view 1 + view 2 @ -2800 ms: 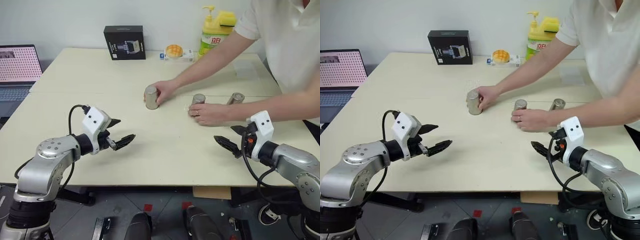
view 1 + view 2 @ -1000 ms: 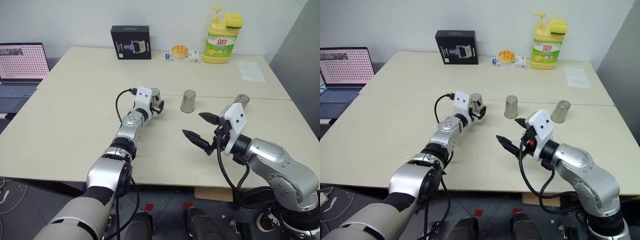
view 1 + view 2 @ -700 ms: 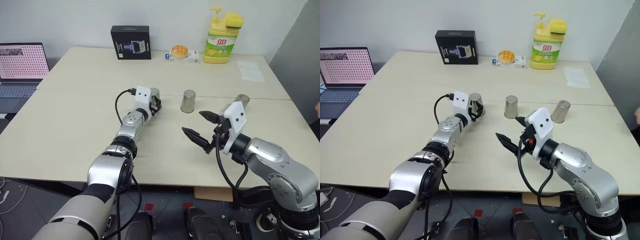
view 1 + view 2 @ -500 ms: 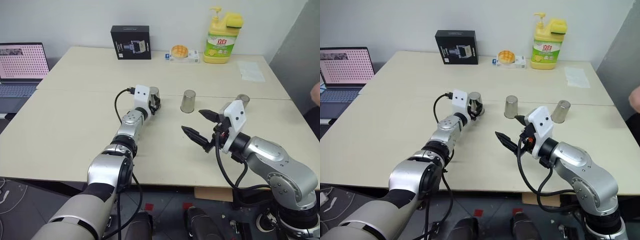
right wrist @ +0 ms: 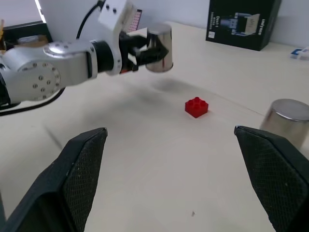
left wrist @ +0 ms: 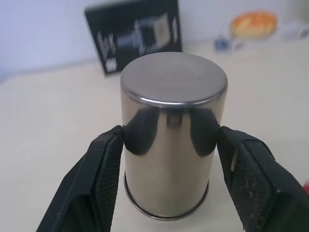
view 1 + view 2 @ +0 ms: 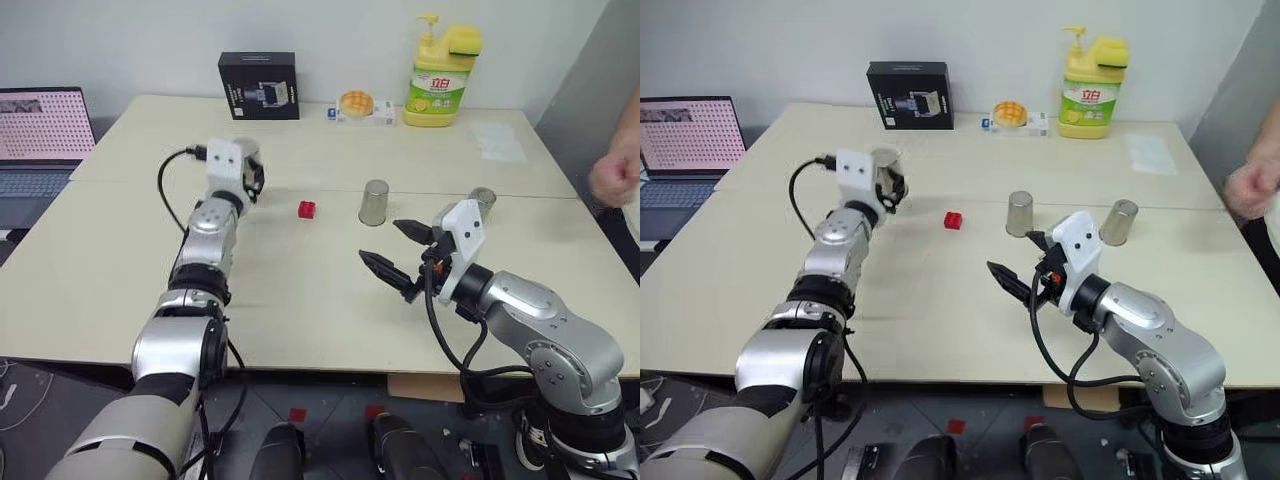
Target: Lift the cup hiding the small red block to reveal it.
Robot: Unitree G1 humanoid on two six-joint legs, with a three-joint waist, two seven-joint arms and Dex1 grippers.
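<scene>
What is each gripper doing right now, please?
Left gripper: shut on the cup, held off the table.
Right gripper: open, holding nothing.

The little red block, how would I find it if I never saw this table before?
Start at the big pale table and find the yellow soap bottle at its far edge. Come toward the robot to the two silvery cups standing upside down, then look just left of them. The small red block lies bare on the tabletop, the table's one bright red, studded thing, between those cups and the cup lifted in the left claw.
</scene>
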